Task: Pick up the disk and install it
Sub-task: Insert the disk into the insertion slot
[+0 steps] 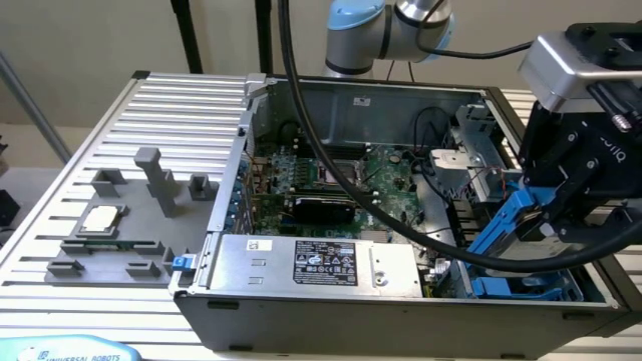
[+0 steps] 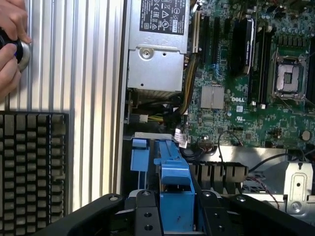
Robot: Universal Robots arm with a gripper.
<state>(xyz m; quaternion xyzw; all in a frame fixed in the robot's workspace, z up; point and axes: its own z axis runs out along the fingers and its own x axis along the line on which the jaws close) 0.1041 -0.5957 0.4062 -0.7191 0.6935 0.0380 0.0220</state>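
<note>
The disk [image 1: 504,223], a grey drive in a bright blue carrier, hangs tilted on edge at the exterior view's right. It sits over the front corner of the open computer case [image 1: 216,226]. My gripper [image 1: 549,223] is shut on it, black fingers clamping both sides. In the wrist view the blue carrier of the disk [image 2: 173,169] sticks out from my gripper [image 2: 177,212]. Just beyond it lies the blue-railed drive bay [image 2: 139,153], seen in the exterior view as the bay [image 1: 522,286] below the disk.
The grey power-supply box [image 1: 316,263] fills the case's front, with the green motherboard [image 1: 336,180] behind it. A thick black cable [image 1: 331,162] arcs across the case. A square chip [image 1: 101,219] rests on grey fixtures outside. A person's hand [image 2: 10,46] holds a round object beside a black grid [image 2: 29,167].
</note>
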